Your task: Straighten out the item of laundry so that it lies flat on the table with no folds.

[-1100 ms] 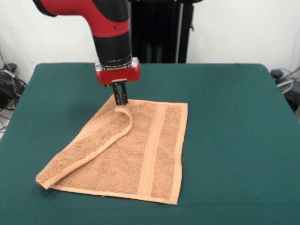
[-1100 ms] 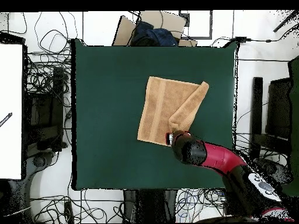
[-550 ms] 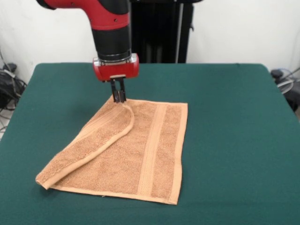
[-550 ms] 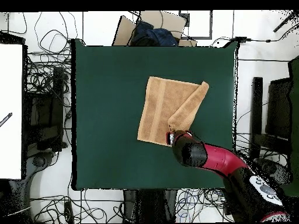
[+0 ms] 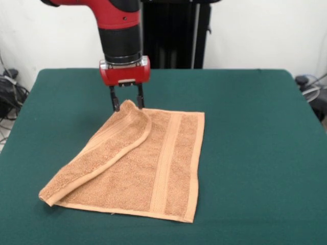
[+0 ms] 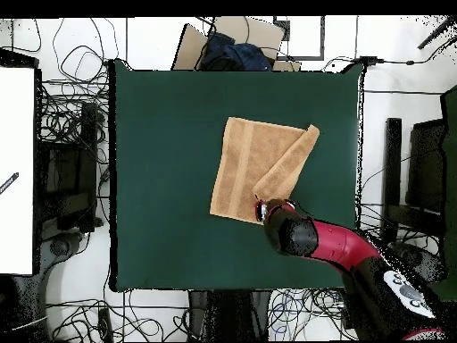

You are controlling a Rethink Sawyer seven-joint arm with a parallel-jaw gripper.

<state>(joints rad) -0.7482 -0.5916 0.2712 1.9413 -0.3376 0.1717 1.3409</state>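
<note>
towel one side folded over | fingers spread wide astride raised corner, seemingly not gripping | table

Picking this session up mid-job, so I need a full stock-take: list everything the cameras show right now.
towel: one, peach-orange, on the table's middle, one side folded over diagonally onto itself, woven band showing on the flat part.
table: one, dark green top, carries the towel.
cables: many, black, on the floor around the table in the overhead view.
white panel: one, at the overhead view's left edge.
dark blue cloth bundle: one, beyond the table's far edge in the overhead view.
arm: one, red and black, coming down over the towel's far corner.
pincer: one, open, its fingers astride the raised tip of the fold.
</note>
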